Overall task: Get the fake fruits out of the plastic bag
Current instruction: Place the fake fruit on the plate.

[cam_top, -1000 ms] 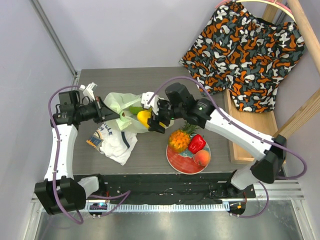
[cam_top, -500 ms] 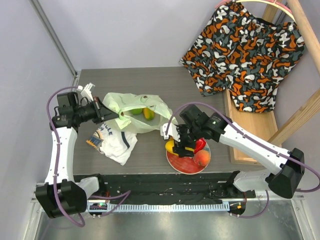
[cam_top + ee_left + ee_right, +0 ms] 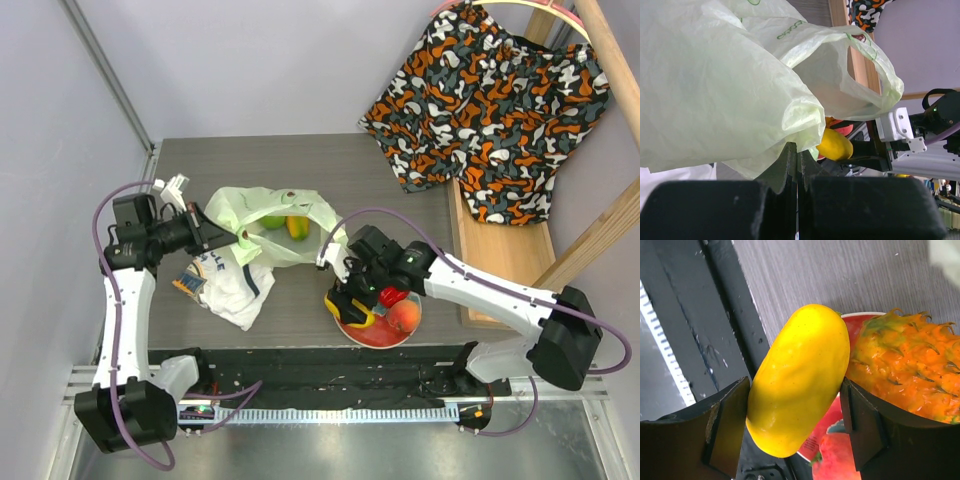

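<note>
Moved since the earlier frame: right tool, with the yellow fruit, from the bag's mouth to the red plate.

Item 1, right tool: jaws wide, closed on the yellow fruit across its narrow width. The fruit's long axis runs between the two fingers, somewhat tilted.

Item 2, red plate: below the tool, showing beside and under the fruit. The fruit hangs over the plate's rim, partly above plate and partly above bench. An orange pineapple lies against or just beside one finger, on the plate side.

Item 3, also on the plate: a red fruit and a peach-like fruit, beside the pineapple, close to the tool.

Item 4, left tool: jaws shut, pinching a fold of the plastic bag and holding its mouth up.

Item 5, still in the bag: a green fruit and an orange-green fruit, just past the left tool's tip.

Item 6, white T-shirt: on the bench under the left tool.

Judgement: release turns on the plate lying toward the pineapple side; little room there. The left arm is nearer the remaining fruits, but it is busy holding the bag.
</note>
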